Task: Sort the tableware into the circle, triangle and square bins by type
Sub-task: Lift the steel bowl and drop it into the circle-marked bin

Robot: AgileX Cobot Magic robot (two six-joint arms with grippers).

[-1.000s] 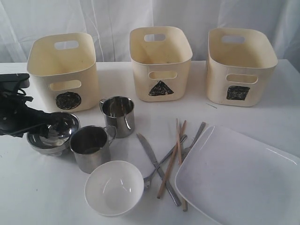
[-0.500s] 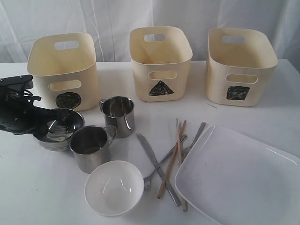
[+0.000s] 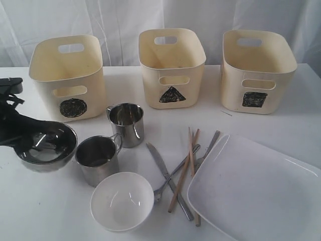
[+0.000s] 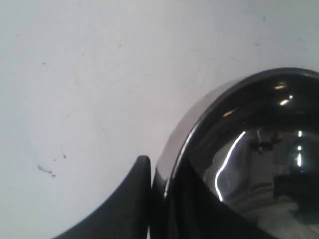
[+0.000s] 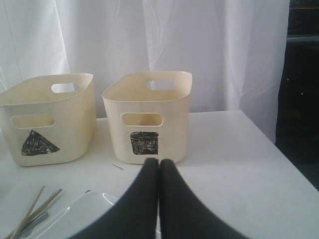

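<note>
Left gripper [image 4: 151, 188] is pinched narrow on the rim of the steel bowl [image 3: 46, 145], with one black finger [image 4: 130, 206] outside the wall and the other inside (the mirror finish swallows most of it). In the exterior view the bowl sits well to the left of the triangle bin [image 3: 150, 85] and nearer the camera. Whether it is clear of the table [image 3: 40, 211] I cannot tell.

The circle bin [image 3: 93, 98] stands to the left of the triangle bin and the square bin [image 3: 281, 95] to its right, all three in one row and apart.

Two steel mugs are in front of the triangle bin and a little to its left, one [image 3: 126, 124] nearer it and one [image 3: 98, 159] farther. The white bowl [image 3: 122, 201] lies farther out still. The knife [image 3: 168, 173], forks [image 3: 176, 172] and chopsticks [image 3: 190, 145] lie crossed in a loose heap straight in front of the triangle bin. The white plate [image 3: 251, 191] is in front and to its right.

Right gripper [image 5: 159, 169] has its fingers pressed together on nothing and points toward the square bin.
</note>
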